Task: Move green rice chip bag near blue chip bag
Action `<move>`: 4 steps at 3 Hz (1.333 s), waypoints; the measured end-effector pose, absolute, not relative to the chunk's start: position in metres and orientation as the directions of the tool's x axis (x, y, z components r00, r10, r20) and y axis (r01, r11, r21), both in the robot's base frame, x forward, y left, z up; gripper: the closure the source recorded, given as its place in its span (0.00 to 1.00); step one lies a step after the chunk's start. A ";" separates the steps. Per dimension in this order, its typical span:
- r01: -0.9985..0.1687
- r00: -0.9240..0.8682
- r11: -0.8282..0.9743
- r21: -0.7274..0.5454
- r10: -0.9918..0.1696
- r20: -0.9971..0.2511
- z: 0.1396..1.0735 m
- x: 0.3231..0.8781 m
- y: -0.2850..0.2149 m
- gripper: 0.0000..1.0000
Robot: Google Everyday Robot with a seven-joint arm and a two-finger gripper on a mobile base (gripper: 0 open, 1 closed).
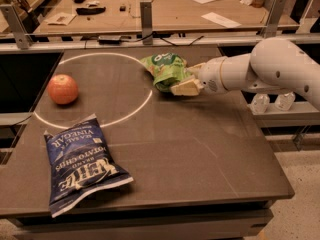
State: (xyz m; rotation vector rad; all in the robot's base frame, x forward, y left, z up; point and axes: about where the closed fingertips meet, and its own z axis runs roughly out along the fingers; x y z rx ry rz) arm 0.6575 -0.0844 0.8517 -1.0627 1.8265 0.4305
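The rice chip bag [164,70] is lying at 12 o'clock on the table [210,159], with the gripper [184,86] sitting against its 4 o'clock edge. The apple [63,89] is resting at 9 o'clock, and the larger chip bag [80,166] is lying at 7 o'clock, well apart from the rice chip bag.

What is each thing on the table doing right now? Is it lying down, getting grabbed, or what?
green rice chip bag: crumpled, at the far right edge of the white circle, far from the blue bag.
blue chip bag: lying flat at the front left, untouched.
apple: sitting inside the circle, left side, untouched.
gripper: reaching in from the right, against the green bag's right edge.
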 end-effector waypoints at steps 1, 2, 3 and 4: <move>-0.876 -0.124 0.478 -0.063 -0.351 -0.928 0.869 0.649 -0.088 1.00; -0.933 -0.092 0.360 0.011 -0.209 -0.974 0.893 0.627 -0.093 1.00; -0.967 -0.082 0.250 0.035 -0.179 -0.981 0.907 0.590 -0.091 1.00; -0.987 -0.060 0.159 0.018 -0.267 -0.962 0.912 0.554 -0.079 1.00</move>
